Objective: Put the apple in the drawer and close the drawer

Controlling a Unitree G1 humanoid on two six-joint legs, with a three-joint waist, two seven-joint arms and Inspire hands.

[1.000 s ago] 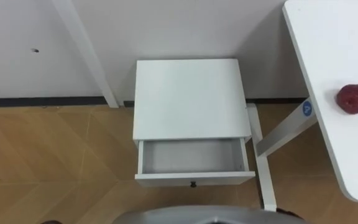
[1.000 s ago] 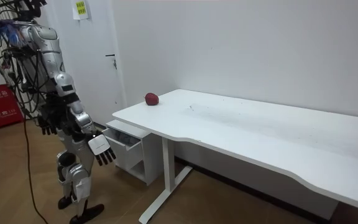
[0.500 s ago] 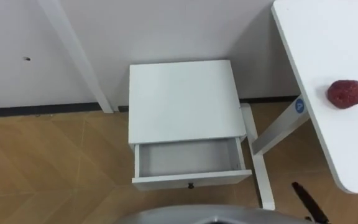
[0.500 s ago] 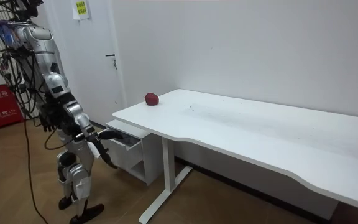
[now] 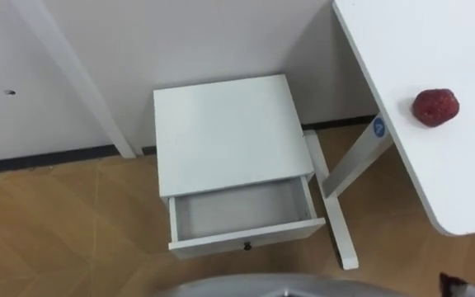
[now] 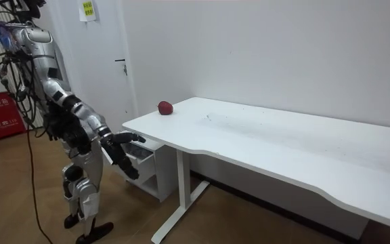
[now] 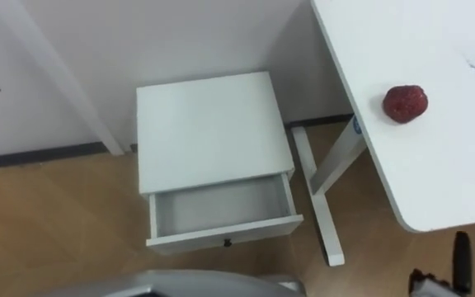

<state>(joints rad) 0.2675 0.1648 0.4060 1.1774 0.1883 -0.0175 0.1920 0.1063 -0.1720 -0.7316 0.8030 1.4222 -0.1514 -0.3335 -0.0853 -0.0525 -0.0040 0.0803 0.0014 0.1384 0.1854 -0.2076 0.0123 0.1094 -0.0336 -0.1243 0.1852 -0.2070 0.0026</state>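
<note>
A red apple (image 5: 435, 107) lies near the corner of the white desk (image 5: 468, 181), on my right; the room view shows the apple (image 6: 165, 108) at the desk's end nearest me. The white bedside cabinet (image 5: 225, 132) stands straight ahead against the wall. Its drawer (image 5: 242, 216) is pulled out and empty. My right hand (image 6: 124, 139) is raised forward at drawer height with straight fingers and holds nothing. Its dark fingertips (image 7: 462, 252) rise at the lower right, below the desk's edge and well short of the apple. My left hand (image 6: 51, 129) hangs at my far side, partly hidden.
I stand on the wooden floor (image 5: 48, 231) just in front of the cabinet. A desk leg (image 5: 336, 206) stands right beside the drawer. A white door frame (image 5: 72, 82) runs down the wall to the left.
My right arm has swung up and forward from my side, so its fingertips now show at the lower right. The whole picture has slid left, a shift of the camera itself.
</note>
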